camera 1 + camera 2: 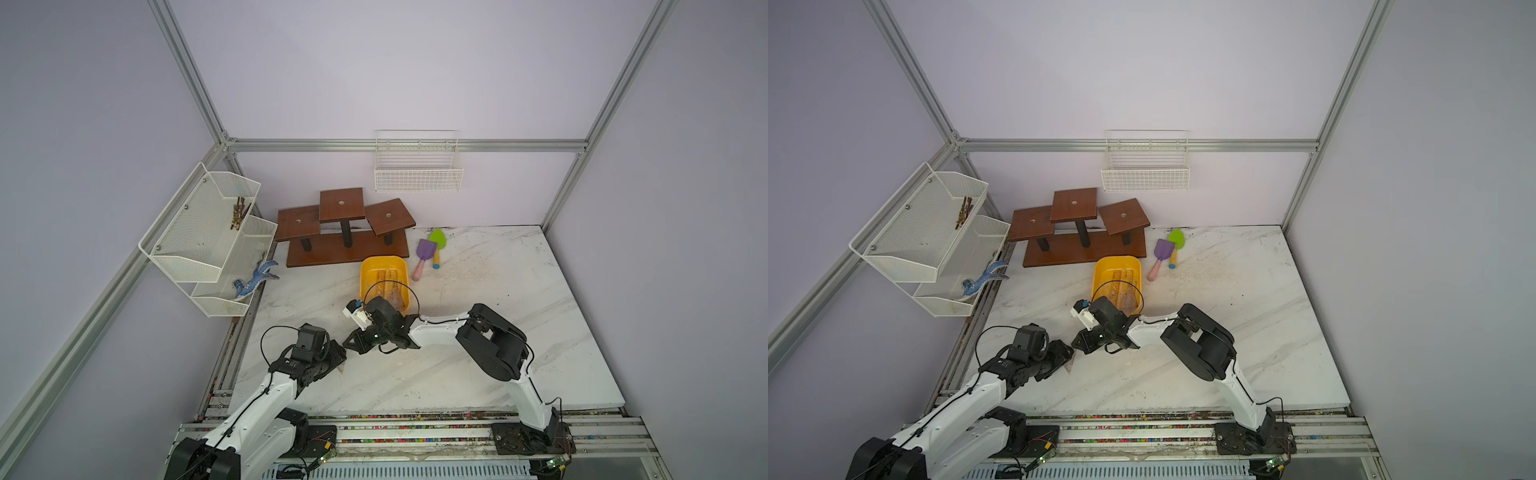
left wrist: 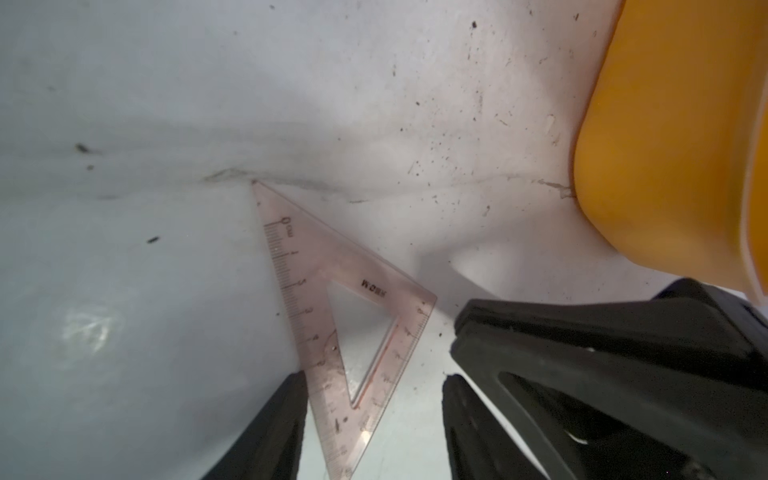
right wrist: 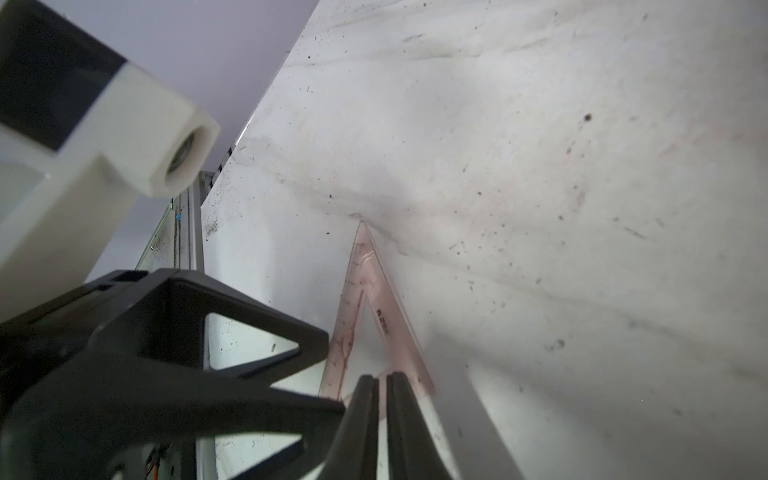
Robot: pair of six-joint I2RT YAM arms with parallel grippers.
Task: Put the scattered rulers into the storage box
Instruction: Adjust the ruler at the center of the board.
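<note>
Just on the robot's side of the shallow yellow plastic storage box [image 1: 368, 272], both top views had the left gripper [image 1: 337, 358] and right gripper [image 1: 348, 343] nose to nose, with clear rulers [image 1: 386, 277] lying inside the box. Left wrist view: a pinkish see-through triangular plastic set square [image 2: 309, 291] sat between the widely spread left fingers [image 2: 274, 428], near the box. Right wrist view: the right jaws were nearly closed, not holding that set square [image 3: 386, 320].

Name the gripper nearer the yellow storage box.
Right. The right gripper sits just off the storage box's near end; the left gripper lies farther off, with the right one between.
</note>
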